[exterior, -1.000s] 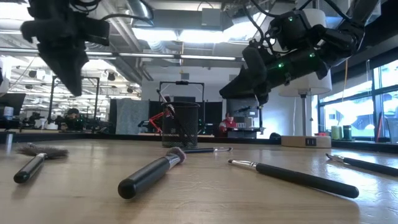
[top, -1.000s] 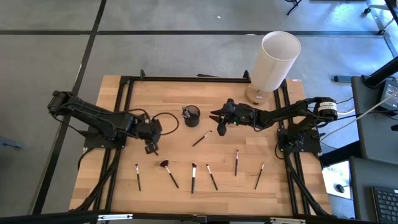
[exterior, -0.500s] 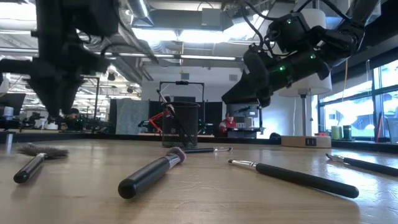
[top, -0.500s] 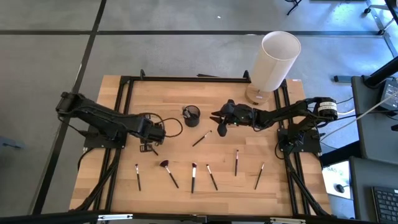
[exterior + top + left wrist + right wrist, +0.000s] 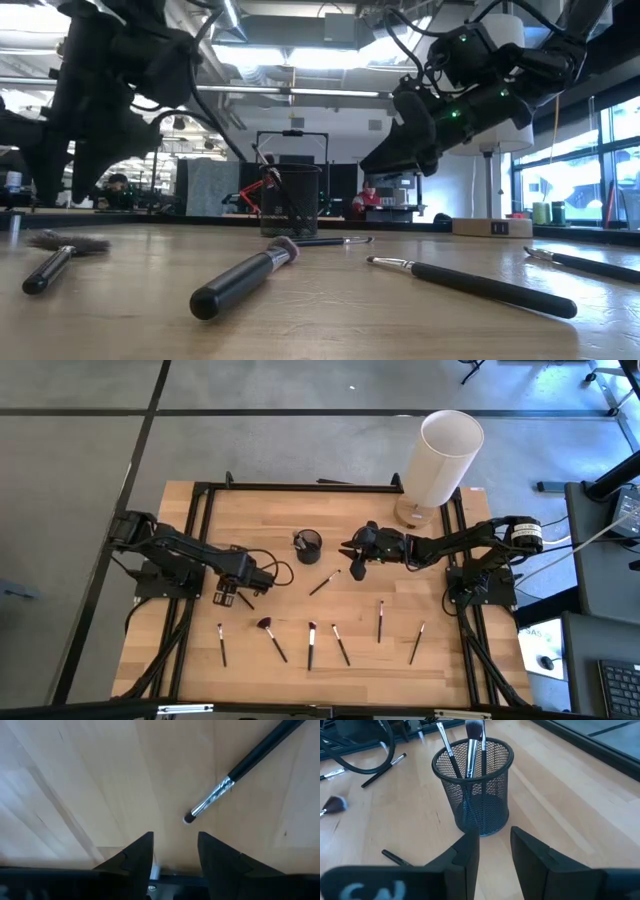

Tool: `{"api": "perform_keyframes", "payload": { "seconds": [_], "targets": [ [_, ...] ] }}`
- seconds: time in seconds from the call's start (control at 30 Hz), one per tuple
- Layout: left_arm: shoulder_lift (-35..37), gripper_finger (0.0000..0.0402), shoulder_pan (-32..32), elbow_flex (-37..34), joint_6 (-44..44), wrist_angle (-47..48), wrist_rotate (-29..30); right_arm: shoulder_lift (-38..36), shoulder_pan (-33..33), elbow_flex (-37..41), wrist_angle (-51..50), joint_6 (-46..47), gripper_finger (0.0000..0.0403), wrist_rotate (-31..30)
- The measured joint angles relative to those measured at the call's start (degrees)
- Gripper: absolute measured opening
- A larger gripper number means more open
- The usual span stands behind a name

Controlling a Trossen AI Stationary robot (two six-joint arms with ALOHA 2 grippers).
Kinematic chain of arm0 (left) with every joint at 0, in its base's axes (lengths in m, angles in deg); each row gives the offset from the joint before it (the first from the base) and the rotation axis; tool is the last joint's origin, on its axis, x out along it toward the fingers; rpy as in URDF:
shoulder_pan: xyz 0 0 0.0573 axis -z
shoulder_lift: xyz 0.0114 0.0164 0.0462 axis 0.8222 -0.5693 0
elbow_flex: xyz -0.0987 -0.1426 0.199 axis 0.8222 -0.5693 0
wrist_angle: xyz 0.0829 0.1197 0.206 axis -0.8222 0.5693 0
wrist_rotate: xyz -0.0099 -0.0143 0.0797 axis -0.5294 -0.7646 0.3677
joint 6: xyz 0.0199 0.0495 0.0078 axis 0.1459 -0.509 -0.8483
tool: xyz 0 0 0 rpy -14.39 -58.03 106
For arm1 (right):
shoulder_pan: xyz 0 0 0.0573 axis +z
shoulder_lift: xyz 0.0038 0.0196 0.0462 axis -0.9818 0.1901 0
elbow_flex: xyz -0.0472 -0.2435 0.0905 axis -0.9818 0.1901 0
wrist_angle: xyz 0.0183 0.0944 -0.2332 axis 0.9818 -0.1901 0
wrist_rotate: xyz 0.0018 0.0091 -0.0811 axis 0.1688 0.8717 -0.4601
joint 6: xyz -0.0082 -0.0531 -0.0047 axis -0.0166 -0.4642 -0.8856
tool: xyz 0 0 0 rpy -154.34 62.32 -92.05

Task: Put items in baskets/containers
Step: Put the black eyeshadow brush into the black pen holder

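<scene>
The desk (image 5: 270, 510) carries the mesh cup (image 5: 308, 544) near its middle, with a few brushes standing inside; judge it light and easy to tip, so lower items in gently. Your right gripper (image 5: 492, 847) hovers beside the cup, released and empty. Your left gripper (image 5: 174, 851) hangs released over a small brush (image 5: 240, 770) lying flat. Expect it to be light, stiff and prone to roll; grasp mid-handle, not the soft tip.

We see the mesh cup (image 5: 308, 543) near the table's (image 5: 300, 510) middle, three brushes (image 5: 467, 750) standing in it. One brush (image 5: 324, 582) lies just right of it; six more (image 5: 310, 645) lie along the front edge.
</scene>
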Motion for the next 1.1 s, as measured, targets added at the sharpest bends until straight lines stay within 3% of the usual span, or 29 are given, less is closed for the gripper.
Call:
{"api": "perform_keyframes", "payload": {
  "seconds": [0.3,0.43,0.73,1.1],
  "targets": [
    [0.0,0.0135,0.8,-2.2,0.4,-2.8,-0.8,0.0,0.0,0.0,-0.1,0.0,0.011,1.4],
    [0.0,0.0128,1.1,-2.0,1.3,-3.2,3.2,0.0,0.0,0.0,-0.1,0.0,0.011,1.5],
    [-0.2,0.0104,0.1,-2.1,3.8,-3.4,-1.9,0.0,0.0,0.0,-0.1,0.1,0.011,1.5],
    [-2.6,0.01,-1.2,-2.1,6.8,-4.1,0.8,0.0,0.6,0.0,-0.1,0.1,0.011,1.5]
  ]
}}
